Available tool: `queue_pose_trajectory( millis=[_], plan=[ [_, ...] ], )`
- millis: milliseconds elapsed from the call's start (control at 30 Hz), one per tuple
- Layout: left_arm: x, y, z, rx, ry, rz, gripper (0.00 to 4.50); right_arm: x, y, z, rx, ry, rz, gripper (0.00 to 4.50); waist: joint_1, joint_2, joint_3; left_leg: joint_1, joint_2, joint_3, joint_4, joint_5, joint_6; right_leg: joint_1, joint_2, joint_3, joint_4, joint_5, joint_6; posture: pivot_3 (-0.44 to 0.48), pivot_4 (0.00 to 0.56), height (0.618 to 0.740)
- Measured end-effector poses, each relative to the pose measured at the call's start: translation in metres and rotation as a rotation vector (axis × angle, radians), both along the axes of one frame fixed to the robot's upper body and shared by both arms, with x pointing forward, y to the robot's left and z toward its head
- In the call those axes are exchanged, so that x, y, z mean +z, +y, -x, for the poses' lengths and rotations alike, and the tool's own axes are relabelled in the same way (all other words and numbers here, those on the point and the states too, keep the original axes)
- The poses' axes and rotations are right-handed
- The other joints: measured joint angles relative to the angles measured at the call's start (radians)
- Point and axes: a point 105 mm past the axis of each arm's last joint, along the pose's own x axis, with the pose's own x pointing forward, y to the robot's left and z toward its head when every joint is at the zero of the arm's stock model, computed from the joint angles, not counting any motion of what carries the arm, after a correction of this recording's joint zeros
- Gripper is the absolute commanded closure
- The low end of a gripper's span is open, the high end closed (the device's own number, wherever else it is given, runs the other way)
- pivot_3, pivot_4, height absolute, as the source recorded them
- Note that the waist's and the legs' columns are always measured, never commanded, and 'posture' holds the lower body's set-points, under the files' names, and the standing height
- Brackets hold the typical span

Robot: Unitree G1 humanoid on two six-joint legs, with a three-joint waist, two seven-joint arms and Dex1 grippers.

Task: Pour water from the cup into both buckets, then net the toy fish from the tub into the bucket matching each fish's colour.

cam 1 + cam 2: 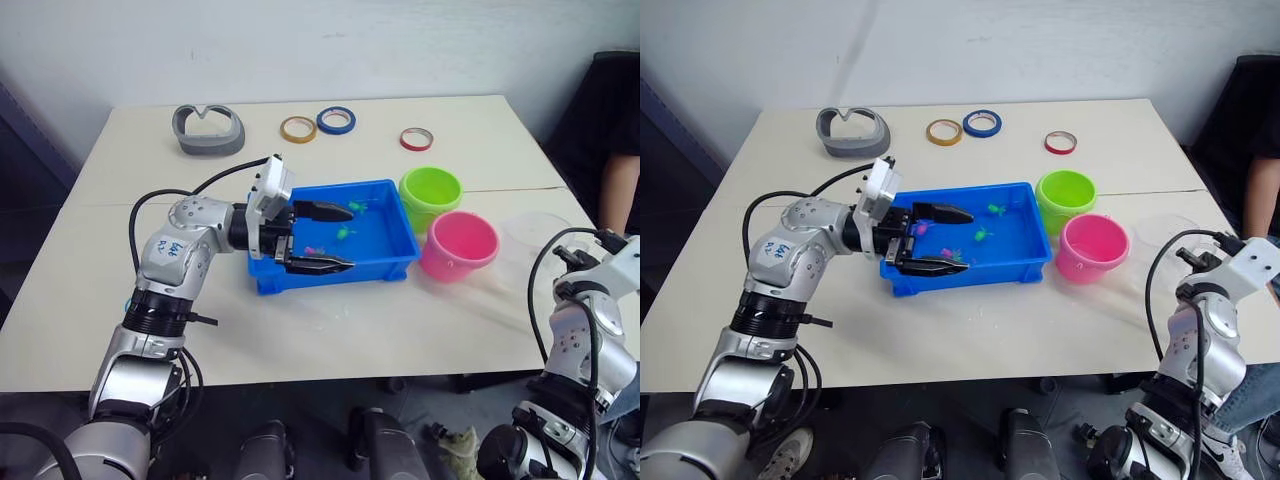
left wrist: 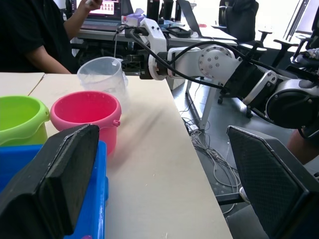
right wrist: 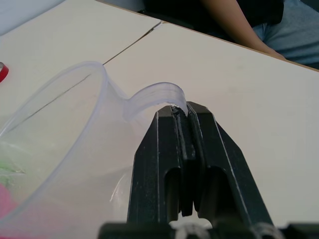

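A: Where is the left end effector [image 1: 338,237]?

B: Over the blue tub [image 1: 385,262], near the middle of the surface [image 1: 330,330]. Its two black fingers [image 1: 322,211] are spread wide apart with nothing between them, one toward the tub's far wall, the other toward its near wall.

A: And what is in the tub?

B: Several toy fish [image 1: 345,235], green ones toward the 12 o'clock side and a magenta-pink one [image 1: 311,251] near the lower finger.

A: The buckets?

B: Both stand just off the tub's 3 o'clock end. The lime green bucket [image 1: 430,198] is at the tub's far corner, the pink bucket [image 1: 458,245] just beside it toward 5 o'clock. The pair look to be touching or nearly so.

A: The cup?

B: The clear cup [image 2: 102,75] sits at 3 o'clock from the pink bucket, close to the surface's edge. The right end effector [image 3: 183,115] has its fingers pressed together on the cup's curved handle, the handle's lip pinched at the tips.

A: Anything else on the surface?

B: A grey curved holder [image 1: 208,130] at about 11 o'clock, then three tape rings along the far edge: a yellow ring [image 1: 298,128], a blue ring [image 1: 336,121] and a red ring [image 1: 416,139]. A person's arm [image 1: 616,195] shows beyond the 3 o'clock edge.
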Motion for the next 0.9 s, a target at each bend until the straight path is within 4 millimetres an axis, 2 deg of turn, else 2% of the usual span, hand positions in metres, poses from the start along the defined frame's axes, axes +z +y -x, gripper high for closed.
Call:
queue_pose_trajectory(
  millis=[333, 433, 467, 500, 533, 667, 700, 900],
  plan=[
    [-0.003, 0.005, -0.001, 0.032, 0.01, -0.013, 0.0, -0.002, 0.0, -0.01, -0.026, -0.027, -0.042, 4.47, -0.005, 0.0, 0.0, 0.0, 0.0, 0.0, 0.0, 0.0, 0.0, 0.0, 0.0, 0.001, 0.0, 0.0, 0.0, 0.0, 0.15, 0.713],
    [-0.004, 0.006, -0.001, 0.034, 0.012, -0.013, 0.0, -0.002, -0.001, -0.009, -0.028, -0.006, -0.017, 3.53, -0.006, 0.0, 0.0, 0.0, 0.0, 0.0, 0.0, 0.0, 0.0, 0.0, 0.0, 0.001, 0.0, 0.0, 0.0, 0.0, 0.15, 0.713],
    [-0.004, 0.006, -0.001, 0.034, 0.009, -0.013, 0.0, -0.004, -0.002, -0.007, -0.03, 0.007, -0.009, 2.97, -0.006, 0.0, 0.0, 0.0, 0.0, 0.0, 0.0, 0.0, 0.0, 0.0, 0.0, 0.001, 0.0, 0.0, 0.0, 0.0, 0.15, 0.713],
    [-0.004, 0.006, 0.0, 0.034, 0.007, -0.014, 0.0, -0.005, -0.002, -0.006, -0.029, 0.014, -0.006, 2.77, -0.006, 0.0, 0.0, 0.0, 0.0, 0.0, 0.0, 0.0, 0.0, 0.0, 0.0, 0.001, 0.0, 0.0, 0.0, 0.0, 0.15, 0.713],
    [-0.003, 0.005, 0.0, 0.033, 0.004, -0.014, 0.0, -0.01, -0.002, -0.003, -0.028, 0.038, -0.001, 2.15, -0.005, 0.0, 0.0, 0.0, 0.0, 0.0, 0.0, 0.0, 0.0, 0.0, 0.0, 0.001, 0.0, 0.0, 0.0, 0.0, 0.15, 0.713],
    [-0.003, 0.007, 0.0, 0.038, 0.002, -0.016, 0.0, -0.02, -0.003, 0.012, -0.025, 0.099, 0.029, 0.24, -0.003, 0.0, 0.0, 0.0, 0.0, 0.0, 0.0, 0.0, 0.0, 0.0, 0.0, 0.002, -0.001, 0.0, 0.0, 0.0, 0.15, 0.713],
    [-0.003, 0.007, 0.0, 0.038, 0.002, -0.016, 0.0, -0.02, -0.003, 0.016, -0.022, 0.108, 0.041, 0.07, -0.003, 0.0, 0.0, 0.0, 0.0, 0.0, 0.0, 0.0, 0.0, 0.0, 0.0, 0.002, -0.001, 0.0, 0.0, 0.0, 0.15, 0.713],
    [-0.004, 0.007, 0.0, 0.04, 0.003, -0.016, 0.0, -0.019, 0.0, 0.032, -0.003, 0.141, 0.072, 0.07, -0.004, 0.0, 0.0, 0.001, 0.0, 0.0, 0.0, 0.0, 0.0, 0.0, 0.001, 0.003, -0.002, 0.0, 0.0, 0.0, 0.15, 0.713]
  ],
)
